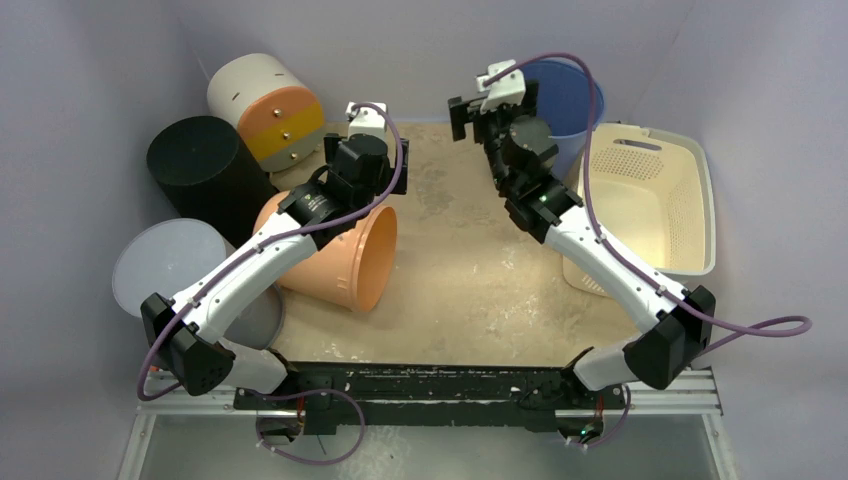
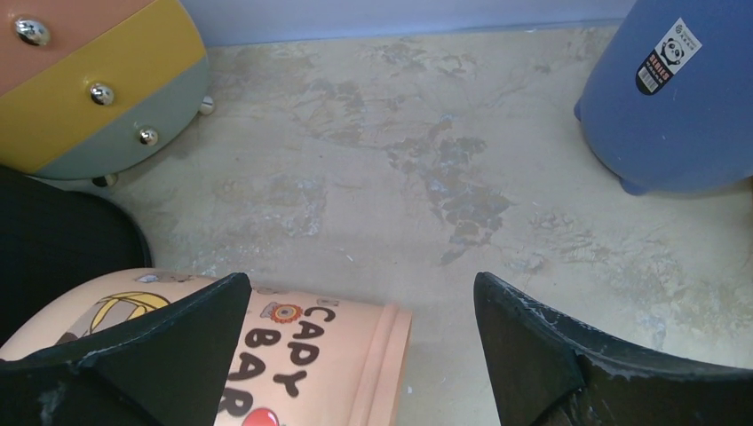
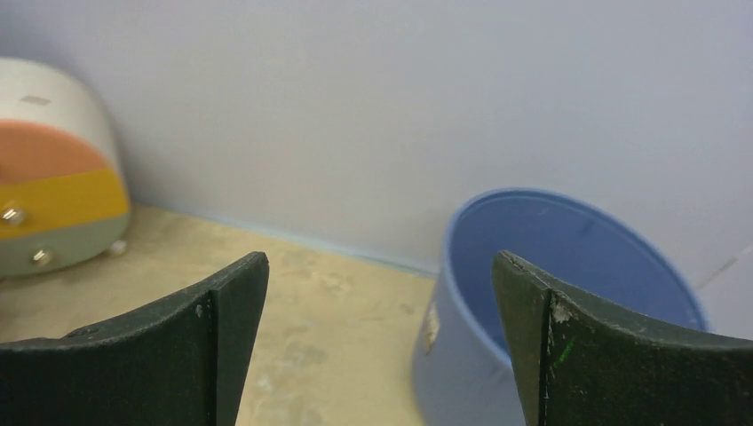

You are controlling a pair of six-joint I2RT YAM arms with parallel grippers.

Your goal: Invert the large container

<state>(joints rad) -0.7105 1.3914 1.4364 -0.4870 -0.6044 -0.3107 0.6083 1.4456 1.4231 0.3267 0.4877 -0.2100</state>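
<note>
The tabletop (image 1: 470,260) is shared by several tubs. The peach container (image 1: 340,270), judged to be the large one, is seen lying on its side well left of the blue bucket (image 1: 565,100), its mouth turned toward the front right. The turn is therefore judged roughly half done, and tipping it onto its rim is left. The left gripper (image 2: 360,284) is held left of the blue bucket, jaws wide apart, nothing clasped. The right gripper (image 3: 380,257) is held just beside the blue bucket, jaws apart and empty.
</note>
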